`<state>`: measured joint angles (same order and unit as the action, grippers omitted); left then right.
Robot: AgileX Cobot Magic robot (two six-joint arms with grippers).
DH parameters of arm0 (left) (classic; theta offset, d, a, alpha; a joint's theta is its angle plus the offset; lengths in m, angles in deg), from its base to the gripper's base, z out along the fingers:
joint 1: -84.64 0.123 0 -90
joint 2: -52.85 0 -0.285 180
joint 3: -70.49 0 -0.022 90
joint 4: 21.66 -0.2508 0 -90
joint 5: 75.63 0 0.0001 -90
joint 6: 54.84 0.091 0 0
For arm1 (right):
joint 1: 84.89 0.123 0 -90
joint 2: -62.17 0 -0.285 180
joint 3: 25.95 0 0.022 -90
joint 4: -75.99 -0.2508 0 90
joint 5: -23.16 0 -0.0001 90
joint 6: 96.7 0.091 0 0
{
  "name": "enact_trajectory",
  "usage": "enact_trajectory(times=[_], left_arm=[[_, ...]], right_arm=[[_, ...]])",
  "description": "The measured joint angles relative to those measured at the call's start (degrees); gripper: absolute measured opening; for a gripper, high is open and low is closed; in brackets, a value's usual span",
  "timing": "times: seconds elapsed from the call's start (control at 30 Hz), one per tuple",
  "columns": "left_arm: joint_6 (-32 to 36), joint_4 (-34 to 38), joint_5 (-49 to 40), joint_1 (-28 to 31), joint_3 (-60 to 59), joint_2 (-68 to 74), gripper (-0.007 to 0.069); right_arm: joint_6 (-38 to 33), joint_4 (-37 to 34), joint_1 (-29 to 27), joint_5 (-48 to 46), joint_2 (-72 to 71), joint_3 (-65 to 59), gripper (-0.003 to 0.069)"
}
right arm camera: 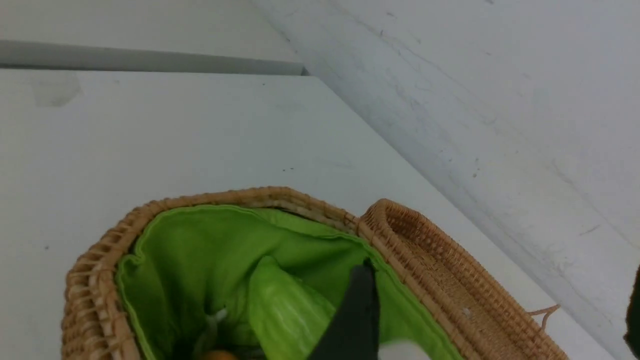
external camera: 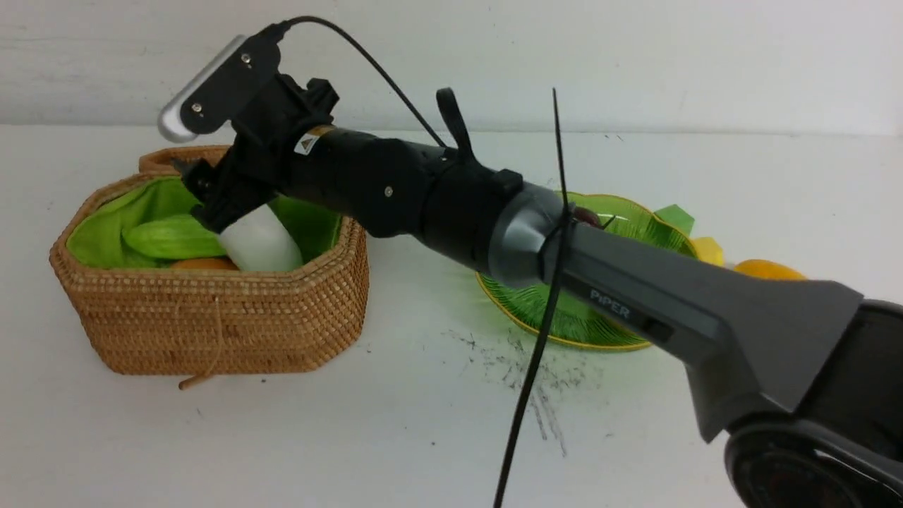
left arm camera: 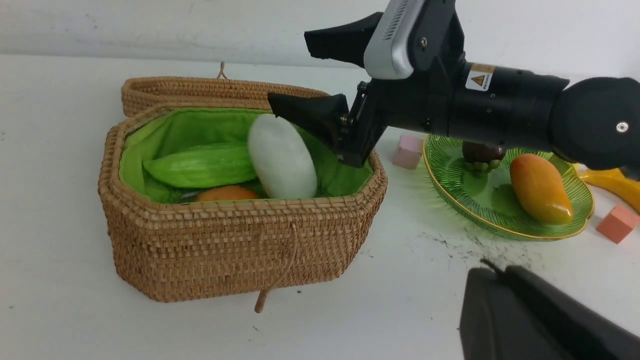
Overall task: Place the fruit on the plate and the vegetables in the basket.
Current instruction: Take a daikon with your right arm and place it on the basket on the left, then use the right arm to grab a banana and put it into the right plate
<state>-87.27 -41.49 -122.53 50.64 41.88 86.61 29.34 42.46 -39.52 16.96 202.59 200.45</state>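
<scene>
A white table [external camera: 353, 437] carries everything. The black right arm [external camera: 635, 282] reaches across it to a large octagonal tan wicker basket [external camera: 211, 317] with green cloth lining, standing toward the left edge, its lid [left arm camera: 200, 90] lying open behind. A glossy green ribbed leaf-shaped plate [external camera: 592, 328] sits toward the right edge. In the basket lie a light-green ridged gourd [external camera: 173, 238], a white oblong radish [external camera: 261, 243] leaning upright, and an orange-brown potato [left arm camera: 225, 193]. A yellow banana [left arm camera: 612, 182] lies on the table beside the plate. The orange-yellow mango [left arm camera: 540, 189] and dark-purple mangosteen [left arm camera: 481, 155] rest on the plate. The right gripper [left arm camera: 288, 69] hangs over the radish, fingers spread wide, gripping nothing. The left gripper [left arm camera: 500, 285] has its fingers closed together.
</scene>
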Motion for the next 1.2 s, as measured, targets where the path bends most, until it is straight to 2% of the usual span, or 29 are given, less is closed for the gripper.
enact_trajectory(times=[0.13,0.27,0.3,0.33,0.37,0.43,0.5,0.57,0.7,0.83,1.03,1.1,1.13,1.2], left_arm=[[0.0,0.1,-0.1,0.0,0.0,0.0,0.0006],[1.5,2.1,-0.1,0.0,0.0,0.0,0.0007],[3.0,3.6,-0.1,0.0,0.0,0.0,0.0007],[3.3,3.6,-0.1,0.0,0.0,0.0,0.0007],[6.4,6.5,-0.1,0.0,0.0,0.0,0.0007],[11.0,11.1,-0.1,0.0,0.0,0.0,0.0007],[14.9,15.8,-0.1,0.0,0.0,0.0,0.0007],[19.7,21.3,0.0,0.0,0.0,0.0,0.0007],[27.3,30.1,0.2,0.0,0.0,0.1,0.0008],[33.2,37.0,0.4,0.0,0.0,0.1,0.0012],[36.4,40.3,-0.5,0.0,0.0,0.1,0.0017],[36.7,40.5,-0.9,0.0,0.0,0.1,0.0019],[36.7,40.5,-0.9,0.0,0.0,0.1,0.0019],[36.8,40.5,-0.9,0.0,0.0,0.1,0.0021]], right_arm=[[2.0,0.6,0.0,-10.2,-4.0,0.0,0.0605],[12.7,6.9,-0.1,-30.0,-11.3,0.1,0.041],[16.5,10.1,-0.1,-36.5,-13.6,0.3,0.033],[17.1,10.1,-0.1,-37.5,-13.6,0.4,0.0316],[21.1,15.1,-0.2,-45.8,-16.4,0.5,0.0202],[25.8,21.5,-0.3,-55.0,-19.2,0.7,0.0063],[29.4,27.0,-0.5,-61.0,-21.0,0.7,0.0003],[32.6,32.5,-0.6,-64.6,-22.3,0.7,-0.0015],[38.5,40.6,-1.9,-65.5,-25.0,-0.9,-0.0015],[44.9,46.0,-7.1,-65.4,-30.1,-6.9,-0.0015],[50.3,46.0,-25.1,-65.4,-36.0,-21.2,-0.0008],[52.5,43.6,-33.8,-64.0,-35.0,-25.4,0.0007],[52.5,43.3,-33.8,-64.0,-34.8,-25.4,0.0009],[54.5,37.9,-41.8,-60.5,-31.6,-27.8,0.0052]])
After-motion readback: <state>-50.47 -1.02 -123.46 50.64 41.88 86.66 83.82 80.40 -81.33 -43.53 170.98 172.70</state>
